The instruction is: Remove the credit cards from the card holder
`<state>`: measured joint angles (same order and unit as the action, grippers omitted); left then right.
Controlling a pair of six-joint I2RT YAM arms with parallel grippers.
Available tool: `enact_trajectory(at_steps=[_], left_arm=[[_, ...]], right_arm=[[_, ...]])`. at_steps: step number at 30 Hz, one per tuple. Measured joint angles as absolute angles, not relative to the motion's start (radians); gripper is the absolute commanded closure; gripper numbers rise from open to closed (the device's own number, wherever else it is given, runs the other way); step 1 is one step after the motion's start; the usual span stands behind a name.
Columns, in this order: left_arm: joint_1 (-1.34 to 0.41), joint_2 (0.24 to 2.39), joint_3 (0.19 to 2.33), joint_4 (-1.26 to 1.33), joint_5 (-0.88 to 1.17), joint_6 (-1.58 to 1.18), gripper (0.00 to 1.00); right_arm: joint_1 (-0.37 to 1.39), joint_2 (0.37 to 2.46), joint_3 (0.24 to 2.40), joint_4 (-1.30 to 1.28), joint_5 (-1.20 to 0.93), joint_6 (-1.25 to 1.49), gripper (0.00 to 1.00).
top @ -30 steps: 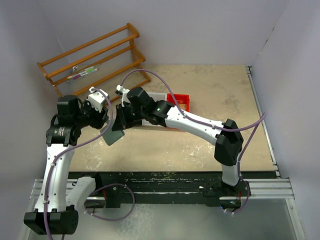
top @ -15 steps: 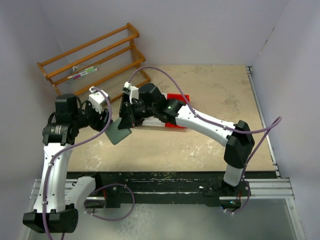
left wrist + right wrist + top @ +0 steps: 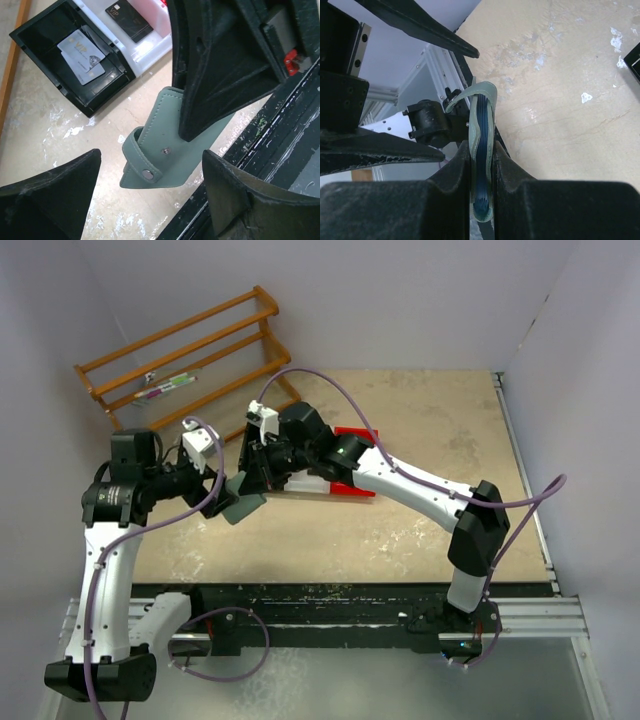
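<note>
**A:** Start at the left. What is the left hand (image 3: 151,155) doing?

**B:** Its fingers are spread wide and carry nothing. It faces the card holder (image 3: 160,120), which hangs above the tabletop (image 3: 60,130) just beyond them and touches neither finger.

**A:** Who has the holder, then?

**B:** The right hand (image 3: 482,155) has it, pinched on both covers near one end. The folded wallet sticks out from that grip, with its snap tab (image 3: 145,173) undone at the free end.

**A:** Are any cards left inside?

**B:** I cannot tell. From the right wrist a dark blue strip shows between the covers, and it could be a card or the lining. Further right, grey cards (image 3: 82,57) lie in the black bin (image 3: 30,31) and a black card (image 3: 129,21) lies in the white bin (image 3: 147,47).

**A:** So how should the next reach go?

**B:** I'd hold the right hand steady and bring the left in on the free edge. It should close on one cover or a card edge only, never on both covers. Then it should pull straight along the slot, slowly, so the holder doesn't twist out of the pinch.
</note>
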<state>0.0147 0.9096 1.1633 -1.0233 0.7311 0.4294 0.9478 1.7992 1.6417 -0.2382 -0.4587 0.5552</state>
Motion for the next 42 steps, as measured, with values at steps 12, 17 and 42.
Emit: enact_trajectory(at_steps=[12,17,42], left_arm=[[0.015,0.946,1.163,-0.953,0.617,0.449,0.46],[0.015,0.956,1.163,-0.952,0.599,0.476,0.52],[0.019,0.939,1.15,-1.024,0.626,0.612,0.53]], right_arm=[[0.948,1.799,1.657,-0.258,-0.459,0.517,1.0],[0.947,1.799,1.668,-0.275,-0.461,0.503,1.0],[0.947,1.799,1.687,-0.305,-0.562,0.462,1.0]])
